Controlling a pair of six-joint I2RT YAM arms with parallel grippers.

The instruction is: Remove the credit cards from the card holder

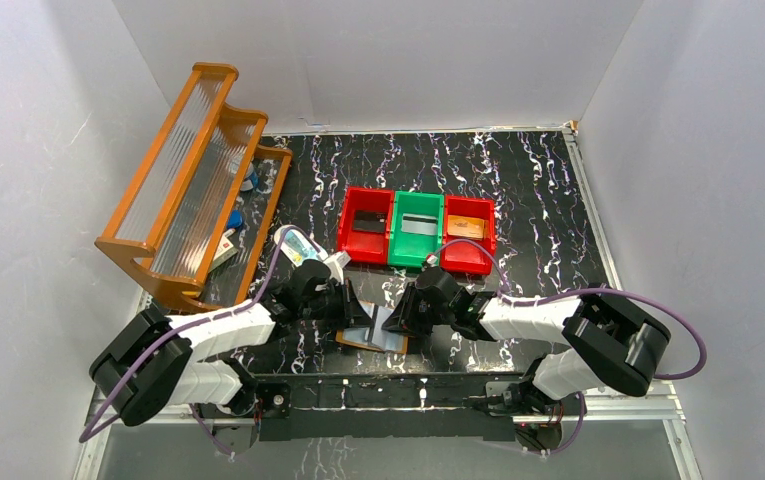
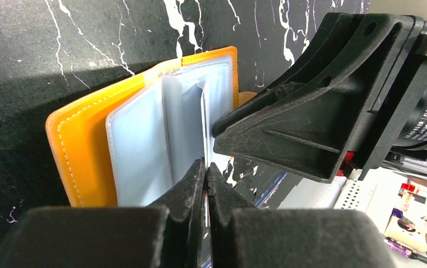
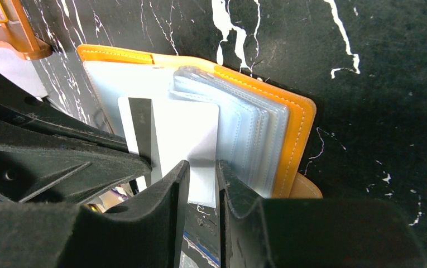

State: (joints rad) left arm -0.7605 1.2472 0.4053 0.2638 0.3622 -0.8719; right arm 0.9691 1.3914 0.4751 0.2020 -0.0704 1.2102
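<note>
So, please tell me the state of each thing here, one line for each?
card holder: open, flat on table
white card: partly pulled out
left gripper: shut on the white card's edge
right gripper: part open by the white card
bins: each holds something

Probably a robotics lab, white-walled test enclosure (image 1: 378, 60), two bench-bolted arms, black marbled tabletop (image 1: 538, 200)

R gripper (image 3: 202, 184) | astride white card (image 3: 186, 134) (black stripe) | orange card holder (image 3: 297, 128) open

Card holder (image 1: 371, 338) lies on table (image 1: 538, 210) before bins (image 1: 416, 229).
</note>
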